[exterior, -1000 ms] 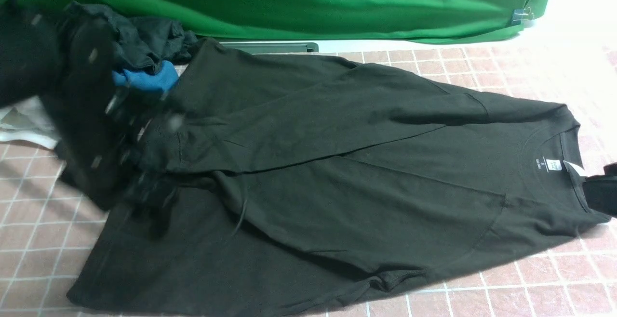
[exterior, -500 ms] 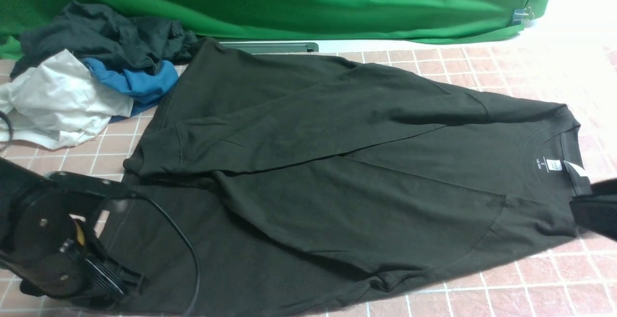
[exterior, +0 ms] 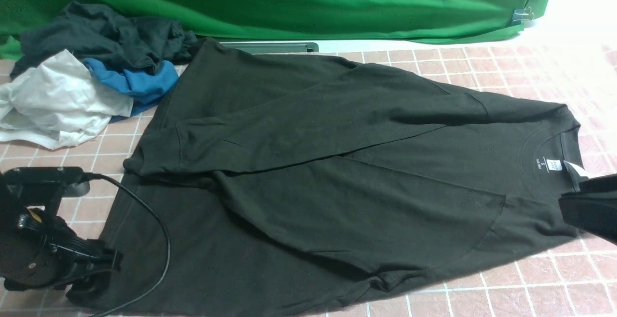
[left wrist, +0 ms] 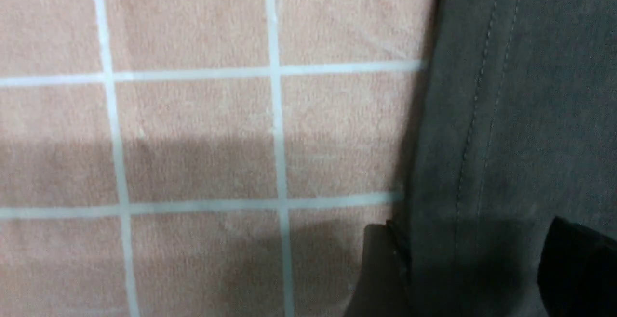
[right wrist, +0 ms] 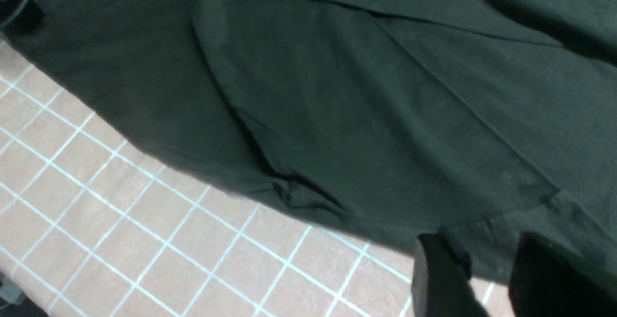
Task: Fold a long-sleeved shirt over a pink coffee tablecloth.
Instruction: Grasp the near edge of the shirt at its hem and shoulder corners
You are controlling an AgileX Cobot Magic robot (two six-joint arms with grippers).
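1. Upper left of the frame: spare grey, blue and white garments (exterior: 87, 76) heaped off to the side, just touching the shirt's far corner.
2. Lower left: left end effector (left wrist: 475, 264) released, jaws apart and straddling the hem (left wrist: 482, 114), one finger down on the pink coffee tablecloth (left wrist: 193, 138). Probably placed there to pinch the bottom edge.
3. Centre: long-sleeved shirt (exterior: 337, 177) spread flat on the tablecloth, hem to the left, collar to the right. Both sleeves (exterior: 308, 129) already crossed over the body, narrowing it for a lengthwise fold.
4. Right edge: right end effector (right wrist: 487, 278) hovering, jaws part open, above the shoulder edge near the neck tag (exterior: 573, 168). Apparently paired with the left to lift one end over the other.
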